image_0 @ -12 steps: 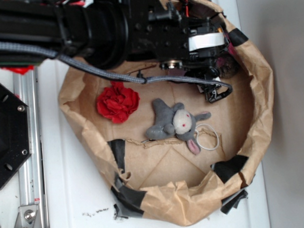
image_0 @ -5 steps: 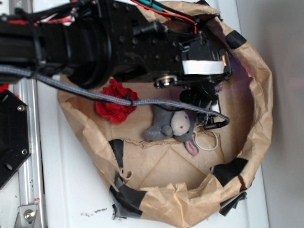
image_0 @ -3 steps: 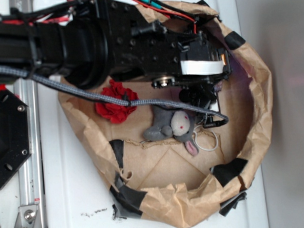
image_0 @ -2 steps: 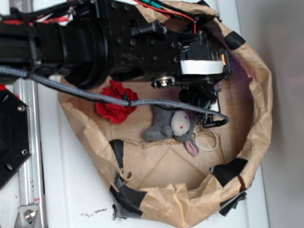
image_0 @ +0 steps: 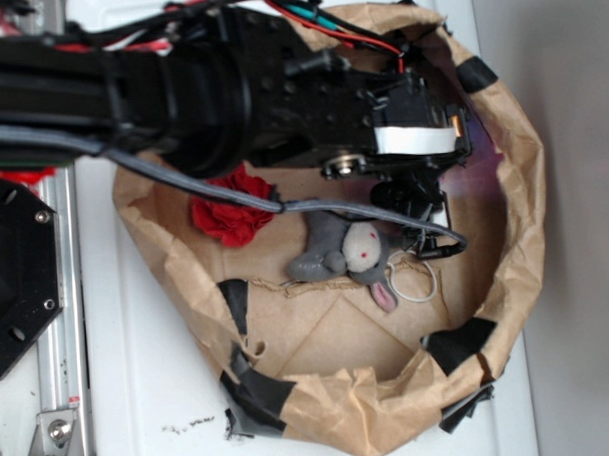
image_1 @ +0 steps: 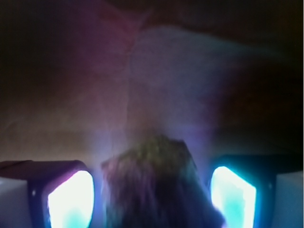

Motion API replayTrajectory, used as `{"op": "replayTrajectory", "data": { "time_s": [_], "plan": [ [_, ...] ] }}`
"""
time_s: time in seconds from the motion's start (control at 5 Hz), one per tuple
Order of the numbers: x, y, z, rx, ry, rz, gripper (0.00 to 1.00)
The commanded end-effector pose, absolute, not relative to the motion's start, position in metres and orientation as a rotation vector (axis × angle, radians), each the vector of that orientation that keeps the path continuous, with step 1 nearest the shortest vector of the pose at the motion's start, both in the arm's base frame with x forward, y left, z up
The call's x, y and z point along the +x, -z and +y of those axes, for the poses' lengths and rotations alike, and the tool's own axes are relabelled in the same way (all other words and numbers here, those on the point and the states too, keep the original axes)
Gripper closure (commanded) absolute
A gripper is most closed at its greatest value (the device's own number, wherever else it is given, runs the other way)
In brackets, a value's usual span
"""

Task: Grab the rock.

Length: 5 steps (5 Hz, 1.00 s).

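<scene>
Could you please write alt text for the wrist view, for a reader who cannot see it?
A dark, rough, roundish rock sits between the gripper's two fingers, whose inner faces glow bright cyan at lower left and lower right. Behind it lies blurred brown paper washed in purple light. Whether the fingers touch the rock cannot be told.

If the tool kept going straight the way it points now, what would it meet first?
Most likely the rock, which already sits between the tool's lit fingers in the wrist view. Beyond it is only brown paper; depth is blurry.
</scene>
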<state>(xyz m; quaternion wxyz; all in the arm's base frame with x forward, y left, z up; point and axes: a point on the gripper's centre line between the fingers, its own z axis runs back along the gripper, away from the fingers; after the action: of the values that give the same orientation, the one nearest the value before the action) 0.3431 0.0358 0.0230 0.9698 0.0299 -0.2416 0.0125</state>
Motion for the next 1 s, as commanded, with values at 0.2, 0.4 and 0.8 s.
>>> {"op": "replayTrajectory", "data": {
  "time_s": [0.2,0.4,0.8],
  "plan": [
    [0.336,-0.067,0.036,0.093,-0.047,-0.438,1.0],
    [0.316,-0.116,0.03,-0.043,-0.174,-0.38,1.0],
    [0.28,-0.201,0.012,-0.081,-0.153,-0.406,1.0]
  ]
}}
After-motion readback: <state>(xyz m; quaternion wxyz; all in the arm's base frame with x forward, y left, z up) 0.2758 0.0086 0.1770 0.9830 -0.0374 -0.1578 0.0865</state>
